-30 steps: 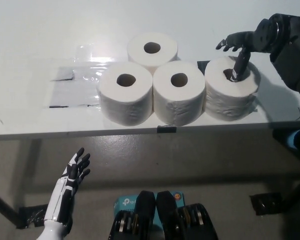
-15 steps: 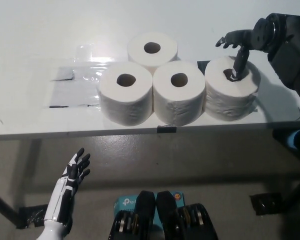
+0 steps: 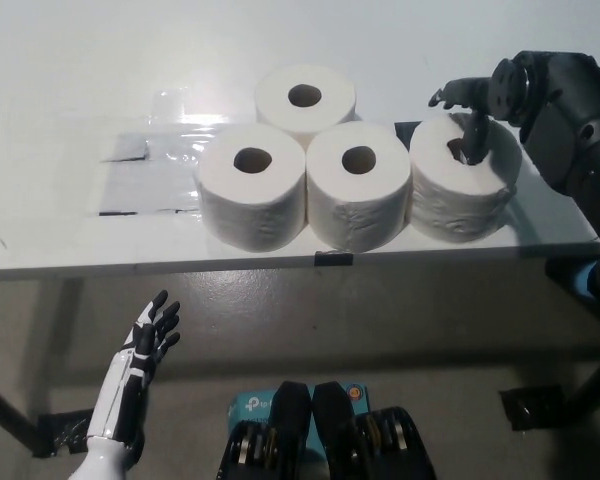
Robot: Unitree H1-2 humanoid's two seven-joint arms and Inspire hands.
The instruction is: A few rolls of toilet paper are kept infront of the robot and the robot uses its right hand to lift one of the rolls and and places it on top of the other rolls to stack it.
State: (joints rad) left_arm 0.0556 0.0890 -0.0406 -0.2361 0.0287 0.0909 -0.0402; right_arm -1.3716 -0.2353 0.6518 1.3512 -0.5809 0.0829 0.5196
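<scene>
You are hooking the right hand fingers into the core of the end roll beneath them on the worktop; clamp its wall before lifting toward the three rolls beside the fingers, while the left hand is hanging open.

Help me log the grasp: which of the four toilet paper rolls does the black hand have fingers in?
The rightmost roll, nearest the table's right edge. The right hand has fingers dipping into its core; the other three rolls' cores are clear.

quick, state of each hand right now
Left white hand: open, holding nothing, below the table edge.
Right black hand: one finger down the core of the rightmost white toilet paper roll; grip cannot be told.
</scene>
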